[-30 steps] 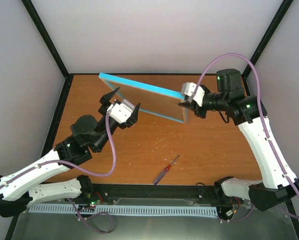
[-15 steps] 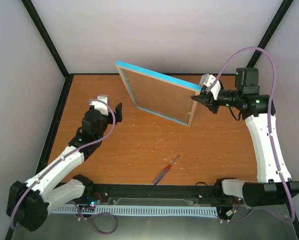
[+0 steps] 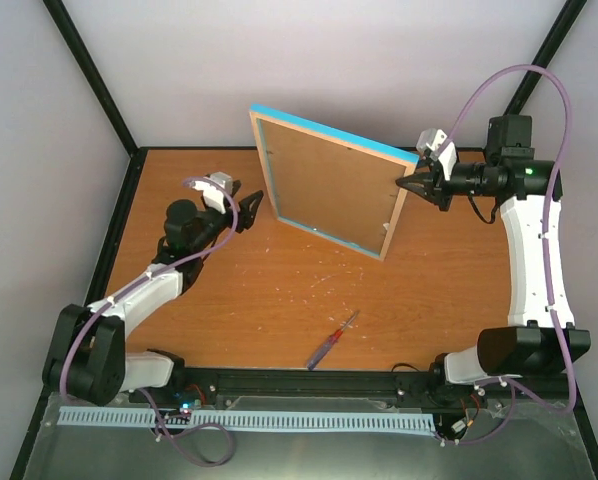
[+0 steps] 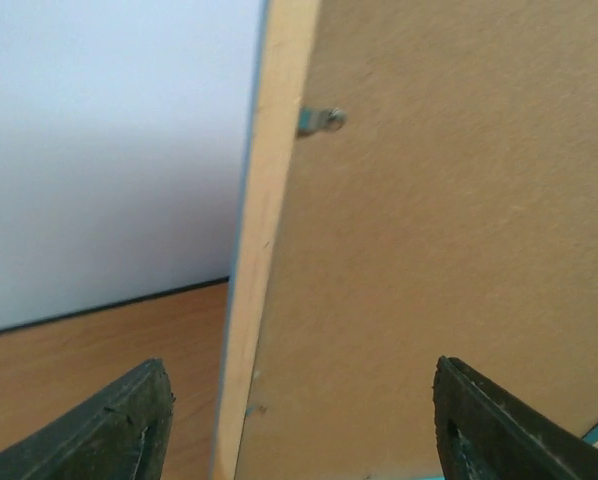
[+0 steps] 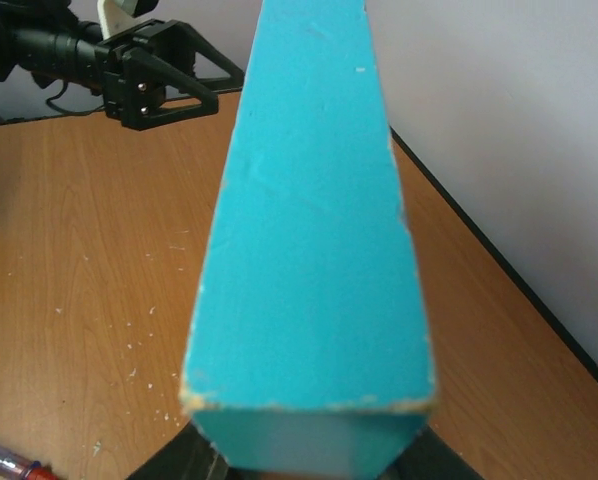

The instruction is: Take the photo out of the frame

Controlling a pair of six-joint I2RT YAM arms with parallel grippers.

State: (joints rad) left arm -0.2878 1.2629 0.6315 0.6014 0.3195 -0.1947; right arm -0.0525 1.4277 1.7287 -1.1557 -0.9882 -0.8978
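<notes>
The frame [image 3: 329, 185] stands nearly upright above the table, its brown backing board and pale wood edge facing the arms. My right gripper [image 3: 411, 183] is shut on its right edge; in the right wrist view the blue edge [image 5: 309, 230] runs away from that gripper [image 5: 309, 462]. My left gripper [image 3: 247, 208] is open, level with the frame's left edge and close to it. In the left wrist view the wood edge [image 4: 264, 250] and board [image 4: 439, 250] lie beyond the left gripper [image 4: 299, 440], nothing held. The photo is hidden behind the board.
A small metal clip [image 4: 324, 120] sits on the board near the wood edge. A red-handled screwdriver [image 3: 331, 340] lies on the wooden table [image 3: 279, 290] near its front edge. White walls and black posts close in the back and sides.
My right gripper has moved and turned the frame more upright, toward the back right. The left arm has come down and now points at the frame's left edge, jaws slightly narrower.
</notes>
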